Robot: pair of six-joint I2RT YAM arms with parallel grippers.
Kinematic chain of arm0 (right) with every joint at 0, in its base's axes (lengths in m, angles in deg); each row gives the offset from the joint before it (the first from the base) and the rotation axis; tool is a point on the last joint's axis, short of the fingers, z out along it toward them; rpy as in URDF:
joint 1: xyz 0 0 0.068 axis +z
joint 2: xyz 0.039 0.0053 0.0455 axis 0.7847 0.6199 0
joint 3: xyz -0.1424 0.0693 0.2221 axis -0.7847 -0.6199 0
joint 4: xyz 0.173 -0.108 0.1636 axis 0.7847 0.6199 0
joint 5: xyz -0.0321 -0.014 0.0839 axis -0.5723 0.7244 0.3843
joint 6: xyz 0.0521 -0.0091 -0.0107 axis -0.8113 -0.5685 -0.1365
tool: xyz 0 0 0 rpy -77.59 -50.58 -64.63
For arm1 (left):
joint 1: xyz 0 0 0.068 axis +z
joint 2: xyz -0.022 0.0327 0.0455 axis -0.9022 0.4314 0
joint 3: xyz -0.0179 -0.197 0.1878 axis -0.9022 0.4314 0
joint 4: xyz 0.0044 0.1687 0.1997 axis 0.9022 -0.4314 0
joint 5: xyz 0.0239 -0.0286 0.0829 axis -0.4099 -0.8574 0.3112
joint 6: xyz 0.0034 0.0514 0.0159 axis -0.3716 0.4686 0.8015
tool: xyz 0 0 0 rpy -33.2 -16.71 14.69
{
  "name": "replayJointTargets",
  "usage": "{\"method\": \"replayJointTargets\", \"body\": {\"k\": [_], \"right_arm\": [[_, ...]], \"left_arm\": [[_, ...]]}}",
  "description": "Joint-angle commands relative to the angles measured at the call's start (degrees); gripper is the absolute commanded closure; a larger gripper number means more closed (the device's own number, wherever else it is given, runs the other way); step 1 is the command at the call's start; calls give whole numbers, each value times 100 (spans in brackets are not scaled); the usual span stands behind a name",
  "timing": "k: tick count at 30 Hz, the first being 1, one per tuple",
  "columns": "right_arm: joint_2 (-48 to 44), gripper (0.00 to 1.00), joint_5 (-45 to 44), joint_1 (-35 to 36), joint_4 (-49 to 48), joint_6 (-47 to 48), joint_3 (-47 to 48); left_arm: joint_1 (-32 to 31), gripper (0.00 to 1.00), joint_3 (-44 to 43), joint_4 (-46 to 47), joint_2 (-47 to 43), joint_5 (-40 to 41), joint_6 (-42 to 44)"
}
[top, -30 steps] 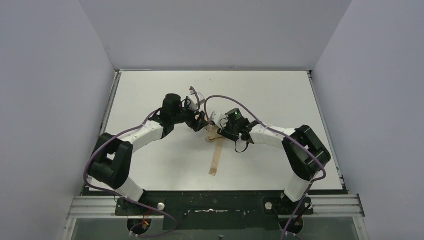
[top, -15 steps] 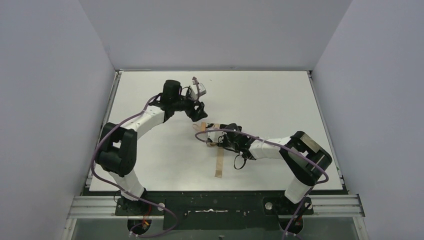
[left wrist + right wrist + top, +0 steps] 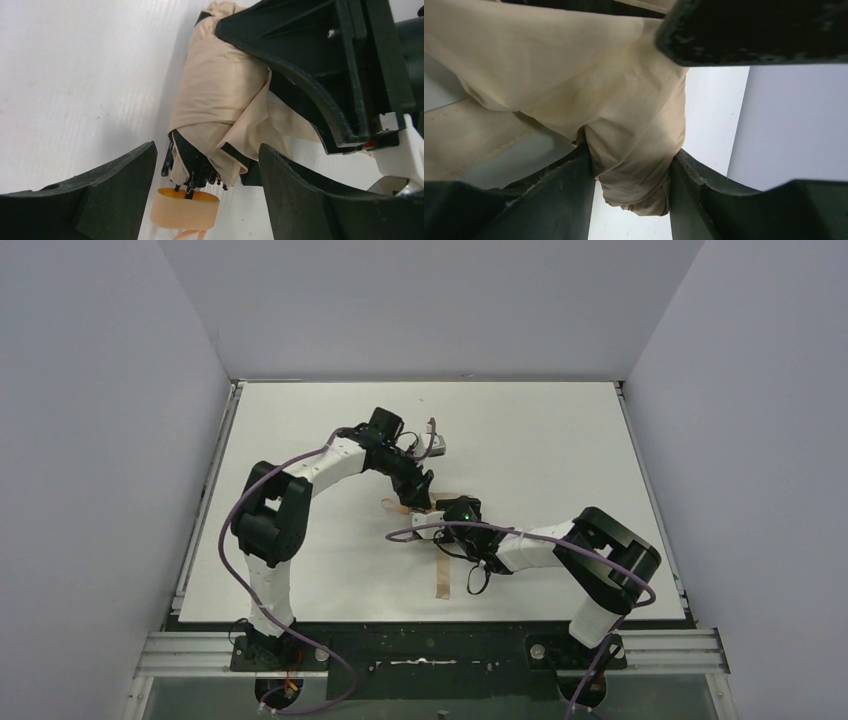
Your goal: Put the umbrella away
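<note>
right claw (image 3: pixel 631 167) clamps the umbrella (image 3: pixel 574 75), unclear from overhead.

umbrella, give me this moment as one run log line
umbrella: folded | strap: loose, trailing on table | right hand: shut on umbrella | left hand: open, astride handle end

I log the umbrella (image 3: pixel 220 95) canopy as matt beige cloth, softly creased; its handle (image 3: pixel 184 209) is smooth tan plastic. On the left hand (image 3: pixel 206 157), the fingers (image 3: pixel 120 190) are matt black plastic, slightly grainy. Desk (image 3: pixel 75 75): matt white, faintly ribbed.
</note>
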Motion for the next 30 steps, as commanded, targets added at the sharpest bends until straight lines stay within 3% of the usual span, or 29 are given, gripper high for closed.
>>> {"method": "replayJointTargets", "body": {"k": [1, 13, 18, 23, 26, 30], "right_arm": [[140, 92, 221, 135, 911, 68, -304], [85, 92, 177, 157, 610, -38, -340], [61, 91, 182, 155, 525, -98, -349], [-33, 89, 143, 141, 437, -156, -349], [-185, 82, 134, 144, 422, -215, -366], [-705, 64, 156, 139, 526, -365, -410]], "left_arm": [[32, 28, -427, -580, 236, -388, 231], [-168, 30, -372, -824, 627, -119, 475], [-262, 42, -187, -737, 585, 14, 449], [-337, 61, -230, -802, 626, 128, 432], [-400, 73, -232, -849, 624, 205, 468], [-451, 87, -152, -840, 573, 272, 489]]}}
